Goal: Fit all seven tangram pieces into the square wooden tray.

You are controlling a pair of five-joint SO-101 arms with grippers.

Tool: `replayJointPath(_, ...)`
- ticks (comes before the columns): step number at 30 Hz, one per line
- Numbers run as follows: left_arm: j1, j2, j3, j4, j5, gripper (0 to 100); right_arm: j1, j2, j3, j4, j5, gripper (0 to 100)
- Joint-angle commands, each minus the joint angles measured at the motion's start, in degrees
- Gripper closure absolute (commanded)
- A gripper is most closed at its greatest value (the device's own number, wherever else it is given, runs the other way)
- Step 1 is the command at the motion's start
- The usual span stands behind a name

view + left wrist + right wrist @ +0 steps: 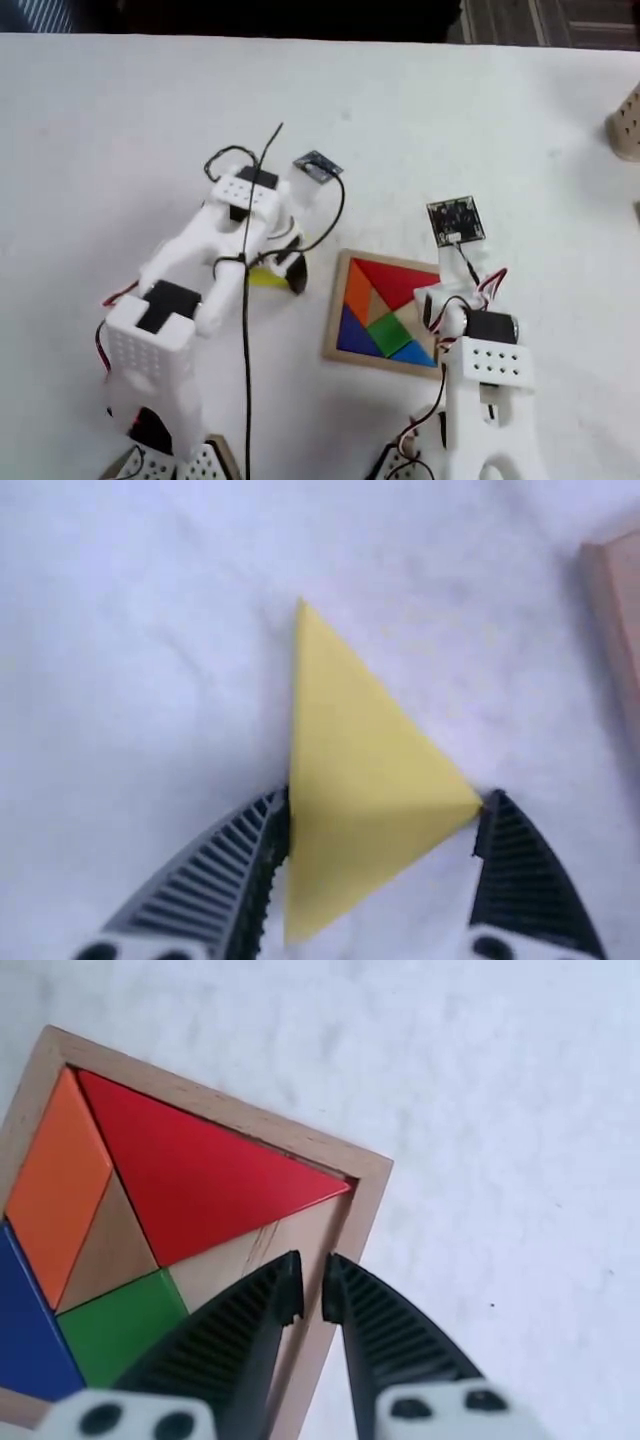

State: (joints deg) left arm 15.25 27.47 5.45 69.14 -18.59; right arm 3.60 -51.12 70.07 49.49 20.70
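Beside the wooden tray [332,310], on the table [120,120], the left gripper [385,808] pinches the yellow triangle [350,770] between both fingers. The right gripper [312,1282], nearly closed and empty, hangs over the tray's bare corner near the red triangle [200,1180].

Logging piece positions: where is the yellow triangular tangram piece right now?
In the high view, the yellow triangular tangram piece lies on the white table just left of the square wooden tray, in the grip of the left pincer.

no readable text, labels, numbers or signs on anything in view
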Motion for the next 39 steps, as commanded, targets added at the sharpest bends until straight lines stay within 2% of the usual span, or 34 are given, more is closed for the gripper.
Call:
replayJointPath(1,1.5,1.0,-2.6,0.3,0.7,76,-0.2,-1.5,-0.4,-1.1,0.9,95.4)
replayJointPath(13,1.2,0.7,-2.6,0.4,0.9,76,-0.2,-1.5,-0.4,-1.1,0.9,95.4)
replayJointPath(24,1.6,0.7,-7.6,6.0,13.1,76,-0.2,-1.5,-0.4,-1.3,0.9,95.3)
replayJointPath(34,1.7,0.8,-7.5,6.0,15.4,76,-0.2,-1.5,-0.4,-1.4,0.9,95.3)
replayJointPath(39,1.5,0.7,-8.7,5.5,17.9,85,-0.2,-1.5,-0.4,-1.4,0.9,95.3)
